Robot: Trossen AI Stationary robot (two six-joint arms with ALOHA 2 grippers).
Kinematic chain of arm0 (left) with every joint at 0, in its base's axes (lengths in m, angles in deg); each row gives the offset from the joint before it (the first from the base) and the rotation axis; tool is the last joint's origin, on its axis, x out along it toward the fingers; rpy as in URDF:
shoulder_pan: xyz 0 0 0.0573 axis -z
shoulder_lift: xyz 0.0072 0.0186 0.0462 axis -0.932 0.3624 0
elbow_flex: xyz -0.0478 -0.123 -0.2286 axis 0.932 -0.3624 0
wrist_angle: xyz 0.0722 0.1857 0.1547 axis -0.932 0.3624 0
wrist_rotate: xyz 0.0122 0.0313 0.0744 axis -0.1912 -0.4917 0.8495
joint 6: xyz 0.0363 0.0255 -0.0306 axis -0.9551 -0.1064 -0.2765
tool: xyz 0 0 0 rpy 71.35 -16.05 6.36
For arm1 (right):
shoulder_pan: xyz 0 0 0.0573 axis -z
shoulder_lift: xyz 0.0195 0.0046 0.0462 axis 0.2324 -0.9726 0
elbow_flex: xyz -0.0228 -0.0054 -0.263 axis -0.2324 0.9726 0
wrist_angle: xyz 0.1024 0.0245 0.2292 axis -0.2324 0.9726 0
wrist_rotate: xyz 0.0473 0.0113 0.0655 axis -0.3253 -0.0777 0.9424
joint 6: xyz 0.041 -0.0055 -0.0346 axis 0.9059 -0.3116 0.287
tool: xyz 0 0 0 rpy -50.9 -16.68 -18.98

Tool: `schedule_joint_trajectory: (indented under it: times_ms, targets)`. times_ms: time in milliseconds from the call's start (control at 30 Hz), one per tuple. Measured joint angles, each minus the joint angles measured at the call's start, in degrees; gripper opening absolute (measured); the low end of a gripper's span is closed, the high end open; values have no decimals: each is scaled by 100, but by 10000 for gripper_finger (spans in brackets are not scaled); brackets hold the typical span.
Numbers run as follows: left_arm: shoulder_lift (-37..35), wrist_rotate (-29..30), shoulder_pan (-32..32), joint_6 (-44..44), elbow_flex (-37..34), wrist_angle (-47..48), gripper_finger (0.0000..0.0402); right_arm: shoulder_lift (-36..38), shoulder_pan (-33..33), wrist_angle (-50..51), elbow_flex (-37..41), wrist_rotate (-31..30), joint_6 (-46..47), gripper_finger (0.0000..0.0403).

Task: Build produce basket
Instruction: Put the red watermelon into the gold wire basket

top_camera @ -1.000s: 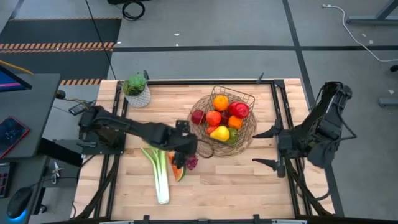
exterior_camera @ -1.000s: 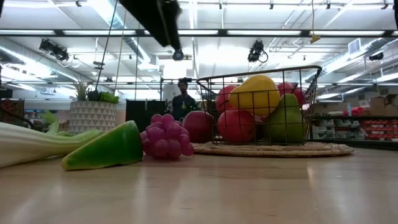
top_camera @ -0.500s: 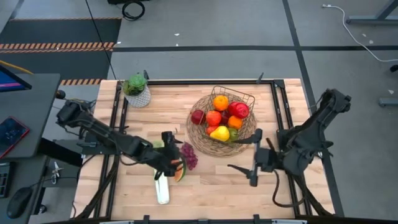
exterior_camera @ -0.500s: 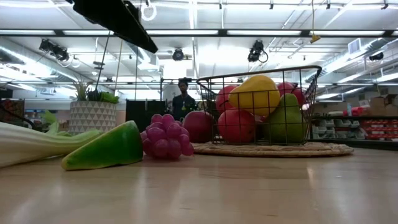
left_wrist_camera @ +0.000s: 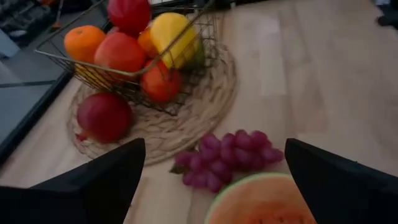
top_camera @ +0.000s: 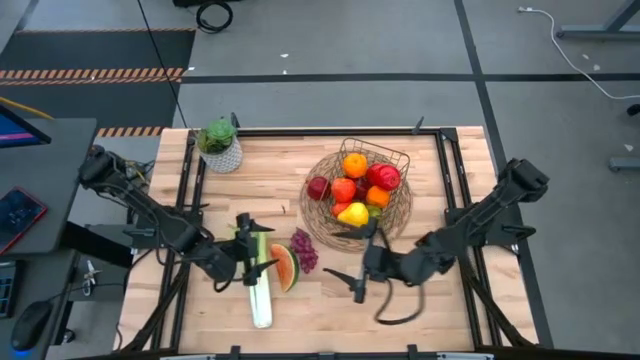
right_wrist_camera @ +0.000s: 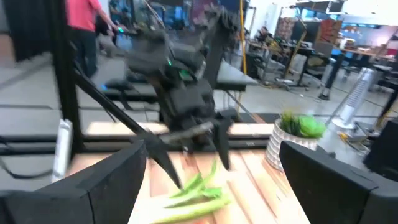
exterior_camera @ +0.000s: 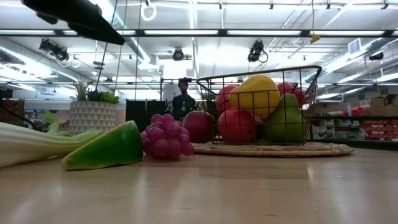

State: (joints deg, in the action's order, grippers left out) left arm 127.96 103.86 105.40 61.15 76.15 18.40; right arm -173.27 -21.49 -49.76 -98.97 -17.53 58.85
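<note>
The brown wire basket (top_camera: 358,192) stands on its round woven rim at the table's middle, holding oranges, apples, a lemon and a pear. A red apple (left_wrist_camera: 102,116) rests on the rim outside the wire body. Purple grapes (top_camera: 303,250), a watermelon slice (top_camera: 284,268) and a long leek (top_camera: 260,290) lie on the table to the near left of the basket. My left gripper (top_camera: 254,245) hovers open over the leek's leafy end, facing the grapes (left_wrist_camera: 227,158) and the slice (left_wrist_camera: 264,200). My right gripper (top_camera: 346,257) stands open to the right of the grapes, held level and facing left.
A white netted pot with a green plant (top_camera: 220,146) stands at the far left corner. Bare wood lies along the near edge and to the right of the basket. In the low view a person (exterior_camera: 183,99) stands in the room far behind the table.
My left gripper has drawn back from beside the basket toward the table's left, tipping and rolling, and now stands over the leek. My right gripper has swung from the table's right edge toward the middle and come lower. Both stay open. The produce has not moved.
</note>
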Motion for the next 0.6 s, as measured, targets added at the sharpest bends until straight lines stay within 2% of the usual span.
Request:
schedule_joint_trajectory:
  times_ms: [233, 500, 600]
  targets:
    - [-51, -33, 142, 722, -165, -254, 392, -503, 550, 6, -118, 351, 277, 373]
    - [-43, -65, 148, 738, -165, -84, 392, -632, 953, 767, -315, 943, 1040, 373]
    - [-36, -70, 150, 774, -165, -79, 392, -631, 967, 876, -315, 972, 1171, 373]
